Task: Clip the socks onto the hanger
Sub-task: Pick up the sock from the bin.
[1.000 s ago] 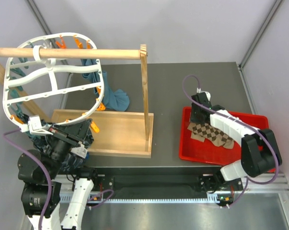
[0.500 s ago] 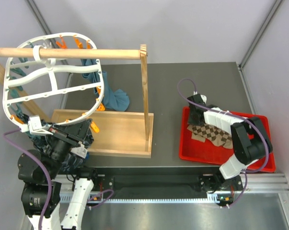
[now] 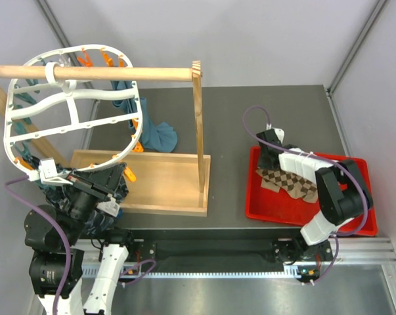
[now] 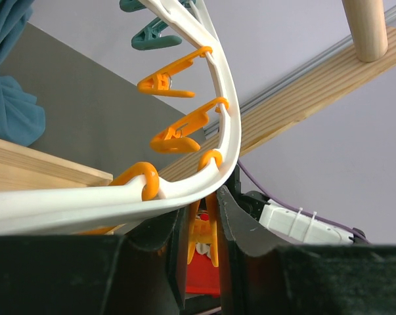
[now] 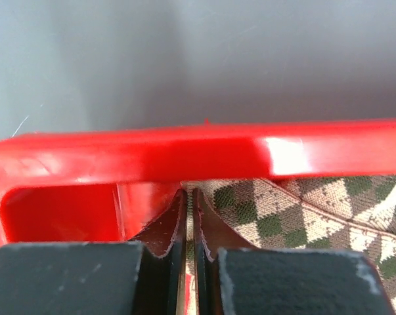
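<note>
The argyle socks (image 3: 291, 184) lie in a red tray (image 3: 355, 223) at the right. My right gripper (image 3: 266, 165) is down at the tray's far left corner, shut on the edge of a sock (image 5: 276, 210); a thin strip of fabric shows between the jaws. The white oval hanger (image 3: 73, 108) hangs from a wooden rod (image 3: 92, 72) at the left. My left gripper (image 3: 122, 178) is at the hanger's lower rim (image 4: 204, 177), shut on an orange peg (image 4: 207, 233) that hangs under it. More orange pegs (image 4: 178, 134) and a teal peg (image 4: 155, 39) line the rim.
A wooden stand with base board (image 3: 165, 180) and upright post (image 3: 198, 131) fills the middle. A blue-teal cloth (image 3: 159, 134) lies behind it on the dark table. Grey walls close the back and both sides.
My right gripper has moved a little left and nearer along the tray's left corner and closed on the sock edge. The left arm has not moved.
</note>
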